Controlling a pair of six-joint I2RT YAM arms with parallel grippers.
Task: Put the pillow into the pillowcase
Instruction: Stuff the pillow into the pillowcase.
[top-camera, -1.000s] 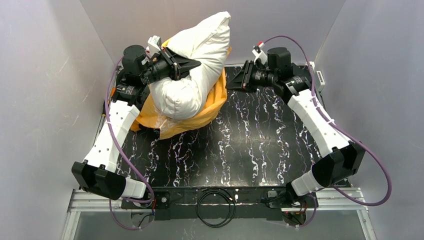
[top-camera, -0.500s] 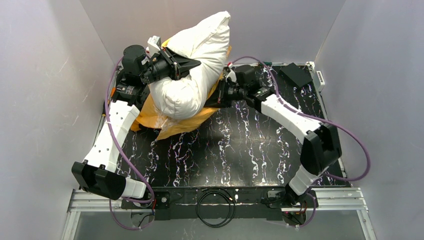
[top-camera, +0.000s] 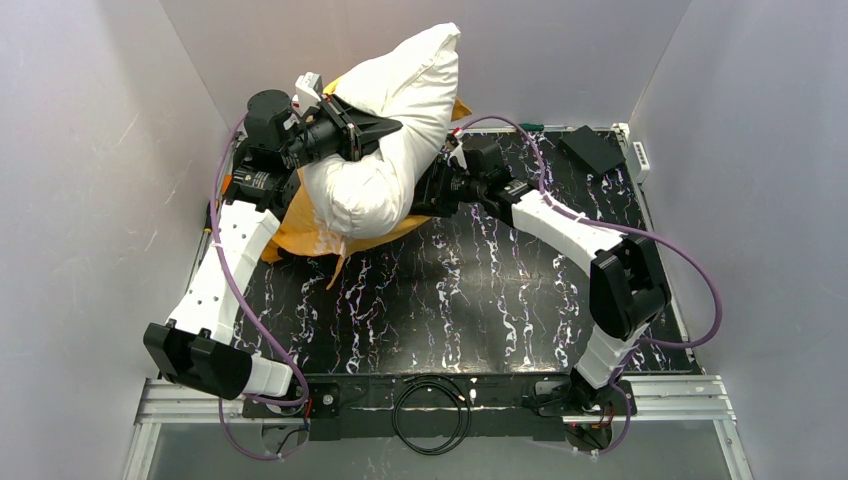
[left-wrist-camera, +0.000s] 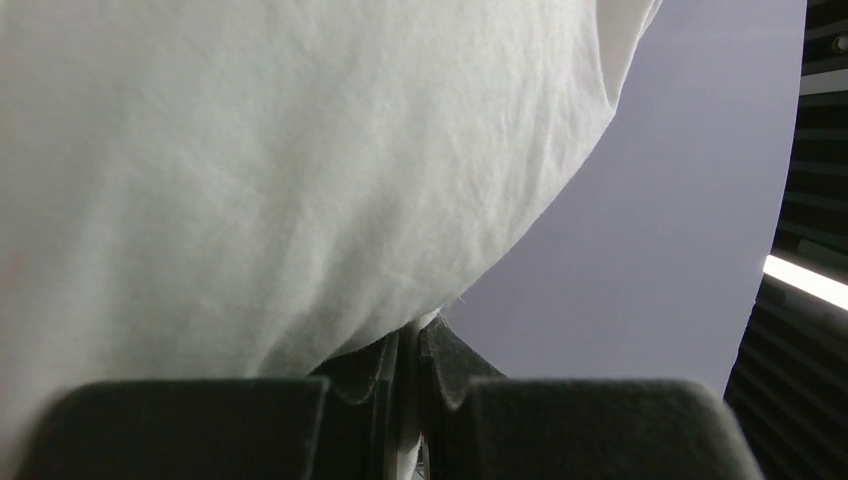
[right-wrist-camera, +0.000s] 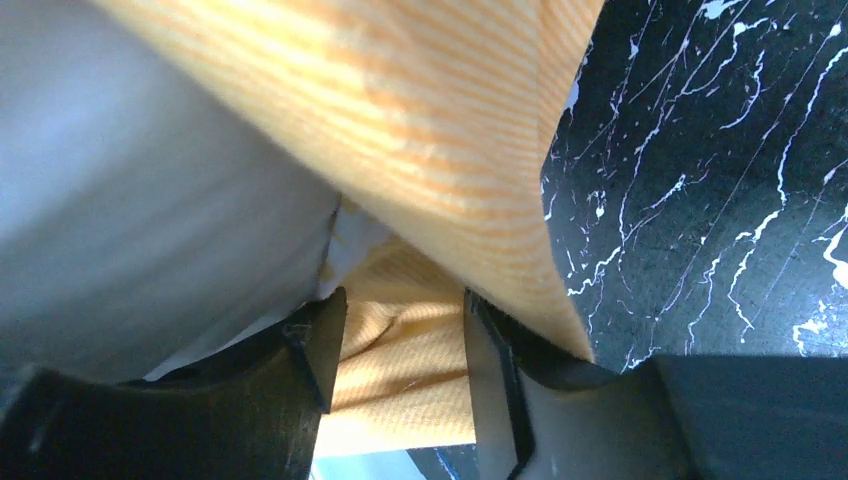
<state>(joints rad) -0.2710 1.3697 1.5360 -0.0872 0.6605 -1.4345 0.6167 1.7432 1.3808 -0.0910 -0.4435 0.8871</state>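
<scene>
Spanning the workspace, the black white-veined marble-pattern table (top-camera: 520, 300) carries the work at its far-left part. The biggest thing on it is the plump off-white fabric pillow (top-camera: 385, 150), stood on end and leaning toward the back wall. Its lower end is sunk in the bright orange fabric pillowcase (top-camera: 300, 232), and its upper half sticks out bare. The case lies bunched on the table around the pillow's base, so the stuffing looks roughly half done.

The left gripper (top-camera: 392, 127) presses into the pillow's middle from the left. In its wrist view the fingers (left-wrist-camera: 370, 365) are together with a pinch of white cloth caught between them, likely to hold the pillow upright while the case is drawn up.

The right gripper (right-wrist-camera: 400, 330) sits low at the pillow's right side. Its fingers (right-wrist-camera: 320, 340) stand apart with a fold of orange cloth lying unpinched in the gap, probably so it can take the case's rim for a pull.
</scene>
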